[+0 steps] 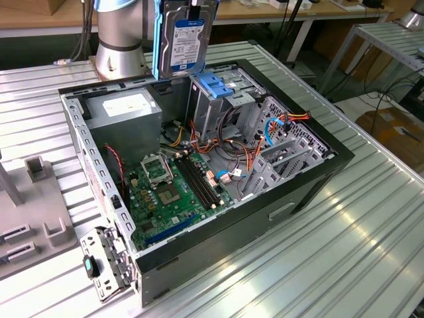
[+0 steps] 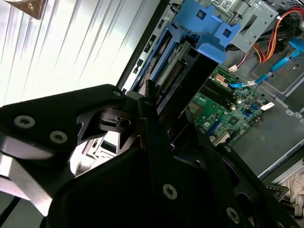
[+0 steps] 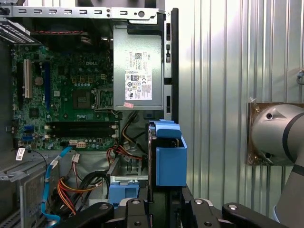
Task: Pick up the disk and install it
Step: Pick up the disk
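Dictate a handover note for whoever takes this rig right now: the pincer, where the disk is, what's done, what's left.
Pincer: shut on the disk, holding it upright in the air.
Disk: raised over the open computer case, close to the grey cage with the blue bracket on top, but not in it.
Done: the disk is picked up.
Left: the disk is not yet seated in the cage, so the install is still open.
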You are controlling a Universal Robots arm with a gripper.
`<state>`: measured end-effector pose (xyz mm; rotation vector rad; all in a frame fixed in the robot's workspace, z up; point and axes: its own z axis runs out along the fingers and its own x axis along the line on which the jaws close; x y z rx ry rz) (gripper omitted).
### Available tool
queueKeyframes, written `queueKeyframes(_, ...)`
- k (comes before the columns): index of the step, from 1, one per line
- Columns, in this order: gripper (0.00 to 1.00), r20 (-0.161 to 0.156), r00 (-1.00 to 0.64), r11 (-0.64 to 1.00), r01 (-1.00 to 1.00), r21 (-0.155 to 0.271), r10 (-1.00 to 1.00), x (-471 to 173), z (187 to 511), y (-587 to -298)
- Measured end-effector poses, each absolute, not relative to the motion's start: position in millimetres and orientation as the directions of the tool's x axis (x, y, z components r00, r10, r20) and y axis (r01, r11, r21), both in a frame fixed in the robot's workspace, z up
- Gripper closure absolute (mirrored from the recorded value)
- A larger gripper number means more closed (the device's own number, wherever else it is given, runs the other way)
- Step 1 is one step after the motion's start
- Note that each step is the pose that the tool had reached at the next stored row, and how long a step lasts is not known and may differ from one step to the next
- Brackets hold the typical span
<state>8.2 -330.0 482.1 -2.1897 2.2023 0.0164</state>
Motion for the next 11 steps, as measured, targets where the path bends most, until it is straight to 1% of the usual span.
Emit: queueKeyframes(11, 0.65, -0.033, -0.005, 0.006, -1.0, -0.018, -0.999, 13.2, 482.1, -330.0)
